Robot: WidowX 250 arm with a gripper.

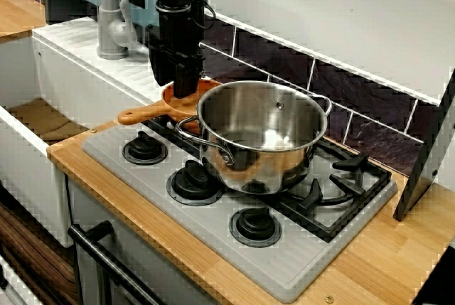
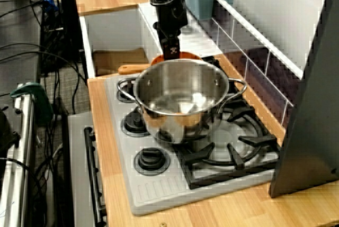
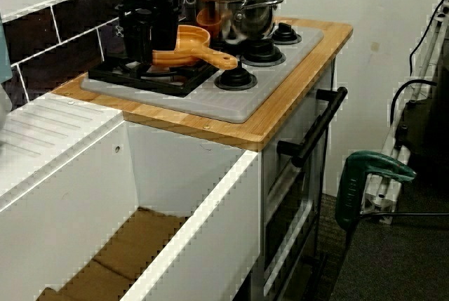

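Butcher-block countertop (image 1: 156,227) is carrying the whole setup, pale wood with a smooth finish. A grey ribbed stove top (image 1: 213,230) is lying flat on it, and a black cast-looking grate (image 1: 348,184) with chunky prongs is covering the half along the tiled wall.

Biggest thing on the grate is the steel pot (image 1: 259,138). It's round, shiny and deep, with two loop handles riveted on, and it's standing upright around the middle of the stove top. You can see orange reflecting in its polished side.

Next down in size, the black boxy gripper (image 1: 186,90) is hanging straight down at the stove top's back corner nearest the sink. Its tips are dipping into the orange wooden pan (image 1: 178,104). I honestly can't tell whether the jaws are spread or pinched, since all three views just show a dark block there.

That pan is shallow and round with a matte grain. It's sitting on the grate at that same corner, just beside the pot, with its stubby handle (image 1: 142,115) sticking out toward the front edge.

Three round black knobs (image 1: 193,180) are lining the front edge.
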